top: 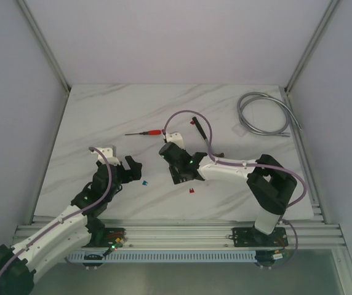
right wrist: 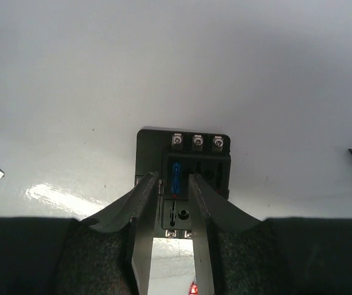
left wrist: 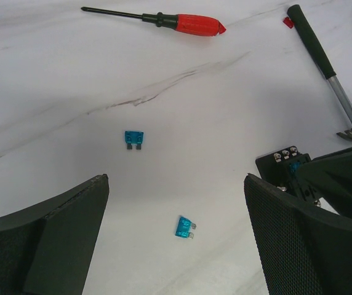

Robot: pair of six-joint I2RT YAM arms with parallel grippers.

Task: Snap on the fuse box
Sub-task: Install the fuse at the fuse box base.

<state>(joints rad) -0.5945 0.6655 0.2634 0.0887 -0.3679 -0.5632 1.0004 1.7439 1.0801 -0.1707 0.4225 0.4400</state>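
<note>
Hovering | right hand [right wrist: 173, 179] barely parted, directly over fuse box [right wrist: 199, 157] | left hand [left wrist: 176, 184] spread wide

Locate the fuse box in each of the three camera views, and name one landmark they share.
Top view: the fuse box sits just below the centre of the picture.
Left wrist view: it is at the right edge, about mid-height, partly hidden.
Right wrist view: it is in the centre, just beyond the fingertips.
Shared landmark: the right gripper, right over the box in every view.
</note>
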